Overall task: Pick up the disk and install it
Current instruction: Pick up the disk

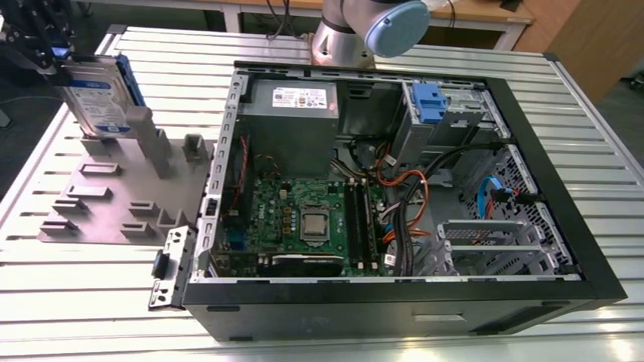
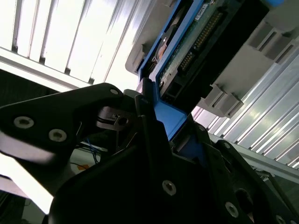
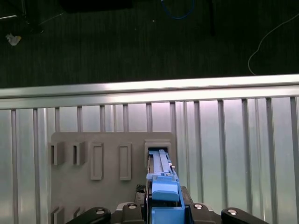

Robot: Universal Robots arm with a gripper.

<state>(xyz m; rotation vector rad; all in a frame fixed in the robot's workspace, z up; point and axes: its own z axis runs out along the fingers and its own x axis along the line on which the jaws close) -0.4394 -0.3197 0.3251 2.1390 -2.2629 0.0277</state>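
Observation:
The disk (image 1: 96, 98) stands upright on edge at the exterior view's far left, silver with a white-and-blue label and a blue carrier frame. Its lower end is at a slot of the grey slotted holder (image 1: 101, 204). My black gripper (image 1: 56, 56) is on its top end, shut on the blue handle. In the first wrist view the blue frame (image 3: 162, 186) runs from my gripper (image 3: 163, 212) down to a holder slot (image 3: 158, 145). In the second wrist view my fingers (image 2: 145, 107) clamp the blue frame (image 2: 166, 119), and the drive's connector edge (image 2: 196, 42) shows beyond.
An open black computer case (image 1: 563, 188) lies on the slatted aluminium table (image 1: 90, 302), to the exterior view's right of the holder. Inside are a motherboard (image 1: 312, 219), cables, another blue-tabbed drive (image 1: 427, 102) in a grey cage and a lower metal bay (image 1: 483, 234). The arm's base (image 1: 352, 34) stands behind the case.

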